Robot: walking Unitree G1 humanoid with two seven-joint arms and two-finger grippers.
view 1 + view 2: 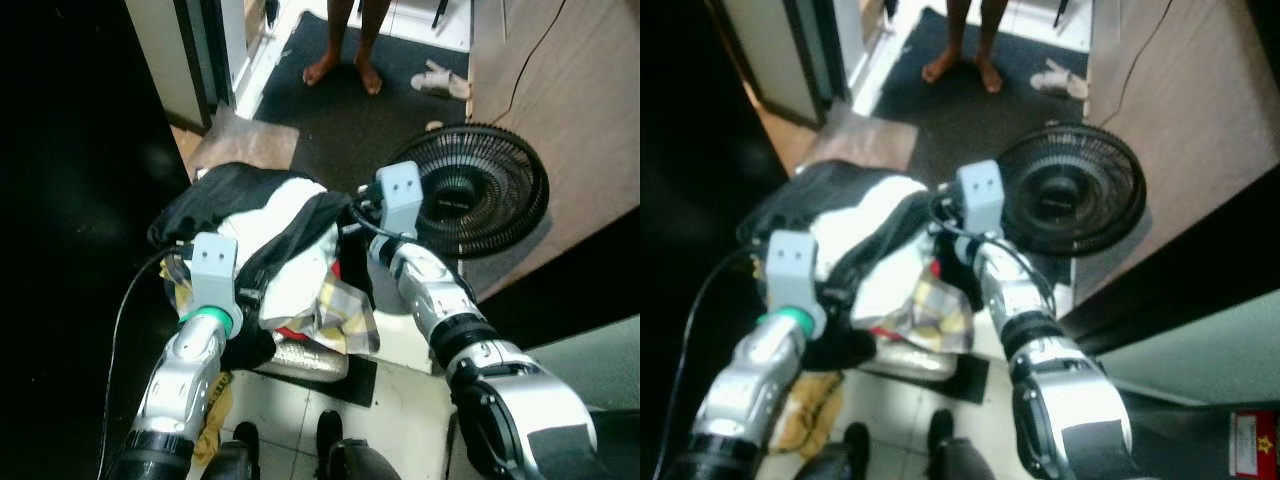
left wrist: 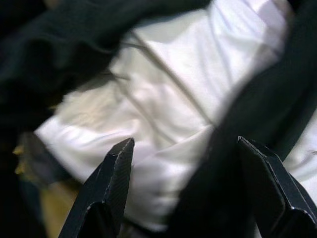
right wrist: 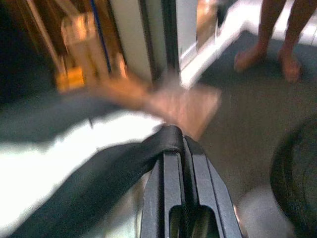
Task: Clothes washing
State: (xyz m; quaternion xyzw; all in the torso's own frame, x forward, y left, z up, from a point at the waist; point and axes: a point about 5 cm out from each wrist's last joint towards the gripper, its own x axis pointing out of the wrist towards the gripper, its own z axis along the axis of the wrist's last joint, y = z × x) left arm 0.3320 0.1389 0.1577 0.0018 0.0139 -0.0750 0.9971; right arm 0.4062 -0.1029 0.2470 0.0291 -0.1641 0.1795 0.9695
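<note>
While seemingly clamped, right claw (image 3: 182,148) pinches black garment (image 3: 99,183).

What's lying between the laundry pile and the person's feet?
Bare dark mat, plus a brown floor patch beside the laundry pile; person's feet beyond, in the left eye view.

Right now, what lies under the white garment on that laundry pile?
Under the white garment a checked yellow cloth and a bit of red show, with a silver container below. Black clothes cover the rest.

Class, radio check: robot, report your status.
Right gripper shut on black garment. Left gripper open over laundry pile. Floor fan and person's feet ahead.
</note>
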